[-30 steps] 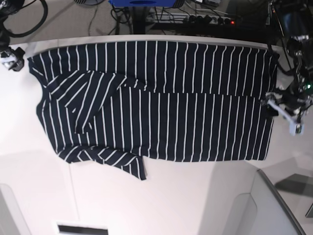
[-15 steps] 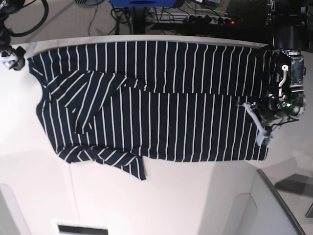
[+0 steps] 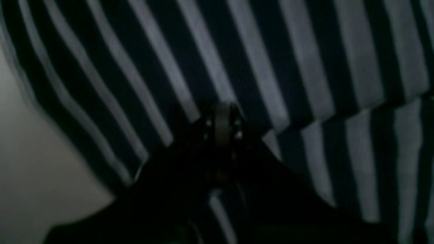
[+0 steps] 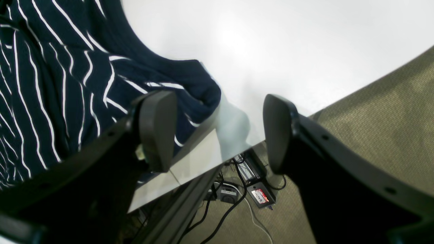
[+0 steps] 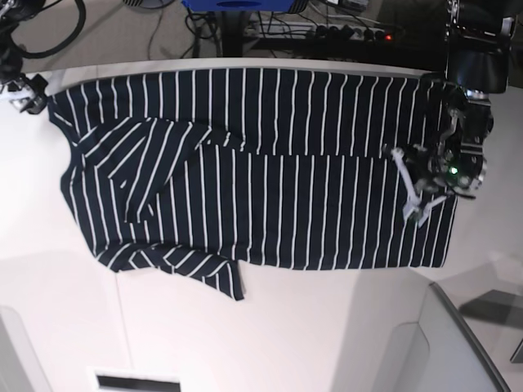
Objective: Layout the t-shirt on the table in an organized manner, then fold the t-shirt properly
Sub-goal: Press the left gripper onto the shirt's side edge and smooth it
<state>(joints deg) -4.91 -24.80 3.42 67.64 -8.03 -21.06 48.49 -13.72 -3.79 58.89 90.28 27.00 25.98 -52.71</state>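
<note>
The dark navy t-shirt (image 5: 245,180) with thin white stripes lies spread across the white table (image 5: 286,327), one sleeve folded over at the left. My left gripper (image 5: 413,192) is over the shirt's right end, a little in from its edge. In the left wrist view its jaws (image 3: 222,118) are pressed together on the striped cloth (image 3: 271,51), which looks pinched at the tips; that view is dark and blurred. My right gripper (image 4: 217,132) stands open over the table's far left corner (image 5: 29,90), with nothing between its fingers. A bunched dark edge of the shirt (image 4: 190,84) lies just beside its left finger (image 4: 157,130).
Beyond the table's far edge are cables and a power strip (image 5: 343,33) on the floor. Carpet (image 4: 390,101) and a small box with cables (image 4: 259,196) show below the table corner. A grey panel (image 5: 458,343) sits at the front right.
My left gripper moved left and down over the cloth from the shirt's right edge, then closed. The right gripper stayed open at the far left corner.
</note>
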